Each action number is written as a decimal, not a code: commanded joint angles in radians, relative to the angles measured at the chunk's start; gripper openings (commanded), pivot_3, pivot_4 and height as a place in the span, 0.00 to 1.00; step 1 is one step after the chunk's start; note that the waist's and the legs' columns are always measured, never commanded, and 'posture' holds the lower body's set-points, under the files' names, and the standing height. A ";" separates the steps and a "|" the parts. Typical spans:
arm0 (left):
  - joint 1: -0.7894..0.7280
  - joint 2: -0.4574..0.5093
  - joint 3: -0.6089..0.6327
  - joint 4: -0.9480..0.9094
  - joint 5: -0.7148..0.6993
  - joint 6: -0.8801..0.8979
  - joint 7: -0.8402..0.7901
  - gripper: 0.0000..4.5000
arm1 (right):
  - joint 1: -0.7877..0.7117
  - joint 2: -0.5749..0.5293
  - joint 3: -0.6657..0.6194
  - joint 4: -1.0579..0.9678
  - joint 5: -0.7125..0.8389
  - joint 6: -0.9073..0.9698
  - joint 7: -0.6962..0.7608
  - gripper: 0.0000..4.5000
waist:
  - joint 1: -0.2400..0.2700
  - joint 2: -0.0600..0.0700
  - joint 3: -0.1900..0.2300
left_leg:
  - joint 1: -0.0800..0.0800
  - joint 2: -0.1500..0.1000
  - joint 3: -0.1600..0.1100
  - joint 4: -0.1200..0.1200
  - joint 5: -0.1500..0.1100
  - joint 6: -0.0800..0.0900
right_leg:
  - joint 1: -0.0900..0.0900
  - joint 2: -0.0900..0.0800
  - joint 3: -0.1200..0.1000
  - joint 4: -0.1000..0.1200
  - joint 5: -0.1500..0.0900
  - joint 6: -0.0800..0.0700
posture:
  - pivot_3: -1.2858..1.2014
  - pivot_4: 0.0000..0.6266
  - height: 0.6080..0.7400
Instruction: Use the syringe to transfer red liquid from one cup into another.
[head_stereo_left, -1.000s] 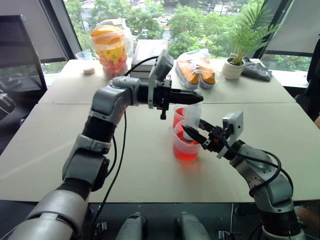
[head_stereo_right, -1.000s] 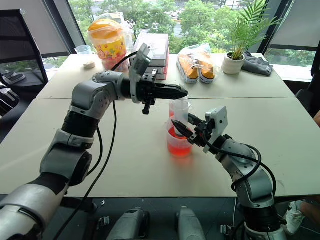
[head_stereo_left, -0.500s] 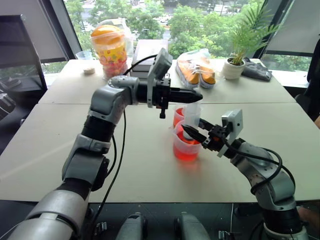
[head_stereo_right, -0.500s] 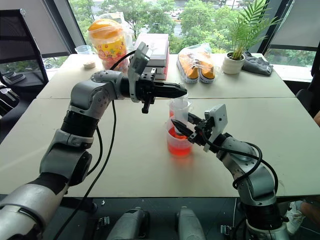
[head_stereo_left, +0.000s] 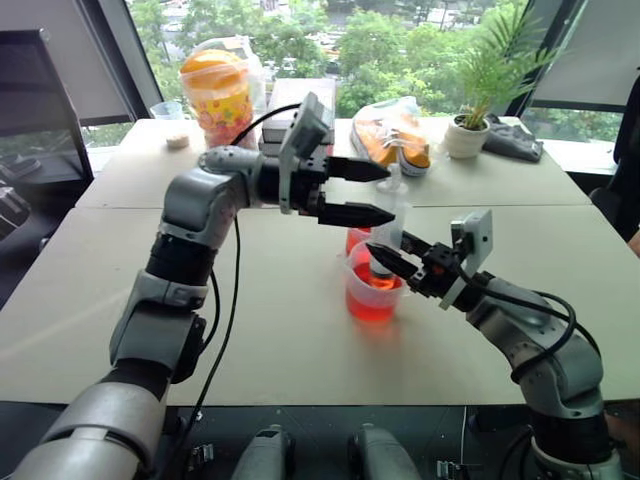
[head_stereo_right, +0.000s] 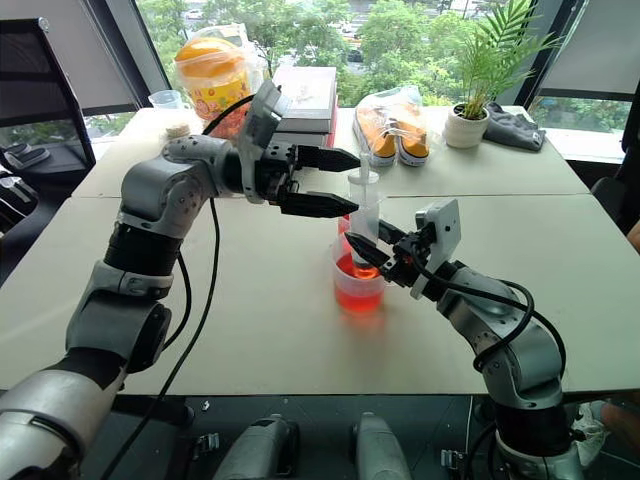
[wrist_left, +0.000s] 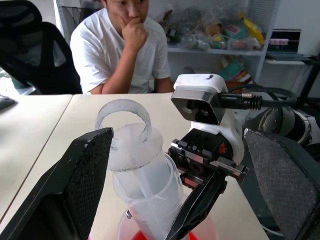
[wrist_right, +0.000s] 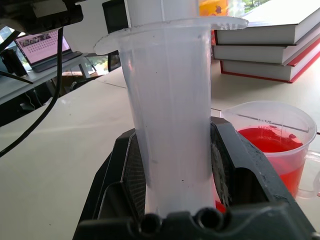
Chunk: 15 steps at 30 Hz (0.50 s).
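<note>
Above the beaker (head_stereo_left: 372, 292), right claw (head_stereo_left: 385, 261) pinches the syringe (head_stereo_left: 388, 228); left claw (head_stereo_left: 365, 192) spread; no legible writing.

Centre of frame: clear plastic syringe w/ white plunger (head_stereo_left: 390, 232) over clear plastic beaker (head_stereo_left: 372, 292) w/ bright red translucent liquid (head_stereo_left: 372, 303). Black-fingered grippers, grey arms. Pale beige tabletop (head_stereo_left: 280, 330). Upper left: orange-lidded clear tub (head_stereo_left: 218, 95), multicolour print. Upper right: green palm in white pot (head_stereo_left: 467, 137); orange shoes in clear bag (head_stereo_left: 392, 135).
</note>
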<state>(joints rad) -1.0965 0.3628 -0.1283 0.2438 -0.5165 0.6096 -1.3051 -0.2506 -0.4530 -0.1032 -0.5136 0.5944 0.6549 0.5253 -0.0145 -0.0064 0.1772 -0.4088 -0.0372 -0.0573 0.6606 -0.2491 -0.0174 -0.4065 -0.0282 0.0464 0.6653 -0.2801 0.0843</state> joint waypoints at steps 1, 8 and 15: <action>0.013 0.031 0.035 -0.045 -0.027 0.031 0.005 0.99 | -0.020 -0.004 -0.037 -0.075 0.055 0.005 -0.012 0.32 | 0.000 0.000 0.000 | 0.000 0.000 0.000 0.000 0.000 0.000 | 0.000 0.000 0.000 0.000 0.000 0.000 | 0.52 0.24 1.00; 0.061 0.126 0.063 -0.079 -0.027 0.059 0.021 0.99 | -0.042 -0.013 -0.051 -0.094 0.086 0.021 -0.040 0.32 | -0.002 0.000 0.000 | 0.000 0.000 0.000 0.000 0.000 0.000 | 0.000 0.000 0.000 0.000 0.000 0.000 | 0.52 0.24 1.00; 0.079 0.173 0.129 -0.047 -0.015 0.036 0.106 0.99 | -0.247 -0.074 -0.106 -0.029 0.128 0.056 -0.062 0.32 | 0.000 0.000 0.001 | 0.000 0.000 0.000 0.000 0.000 0.000 | 0.000 -0.001 0.000 0.000 0.000 0.000 | 0.52 0.24 1.00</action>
<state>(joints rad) -1.0115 0.5256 -0.0392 0.2022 -0.5310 0.6625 -1.2199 -0.4500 -0.5134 -0.1737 -0.5463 0.7024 0.7189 0.4681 -0.0143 -0.0060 0.1777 -0.4090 -0.0372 -0.0574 0.6606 -0.2492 -0.0174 -0.4070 -0.0290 0.0460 0.6652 -0.2801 0.0843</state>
